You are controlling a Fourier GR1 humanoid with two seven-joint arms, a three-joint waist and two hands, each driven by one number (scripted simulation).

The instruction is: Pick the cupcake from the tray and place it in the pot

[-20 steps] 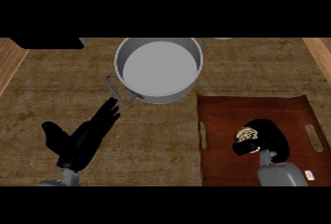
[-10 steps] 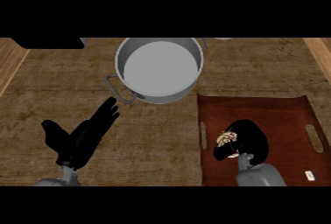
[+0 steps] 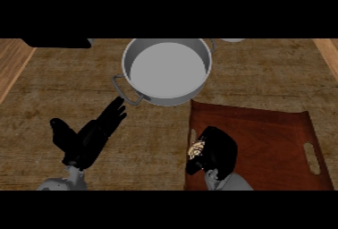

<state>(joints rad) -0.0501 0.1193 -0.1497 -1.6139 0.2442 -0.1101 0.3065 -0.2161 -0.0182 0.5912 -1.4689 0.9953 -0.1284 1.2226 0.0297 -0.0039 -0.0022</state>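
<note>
The right hand is closed round the cupcake, its fingers and thumb curled about it so that only a pale, speckled patch of the top shows at the hand's left side. Hand and cupcake sit over the left part of the brown tray, just inside its left rim and beside the slot handle there; whether the cupcake is lifted clear of the tray's surface cannot be told from this steep view. The grey forearm comes in from the near edge directly below the hand. The pot stands at the far side of the counter, far and slightly left of the tray's far-left corner, well apart from the held cupcake, and nothing lies inside it. The left hand rests at the near left with fingers straight and spread a little, thumb out to the left, tips pointing far-right towards the pot's near-left handle without touching it; it holds nothing. A black object lies at the far left edge. Compared with a second ago, the right hand has carried the cupcake leftwards from the middle of the tray to its left side, and the tray has shifted a little leftwards and turned slightly, while the left hand and pot are where they were.
</note>
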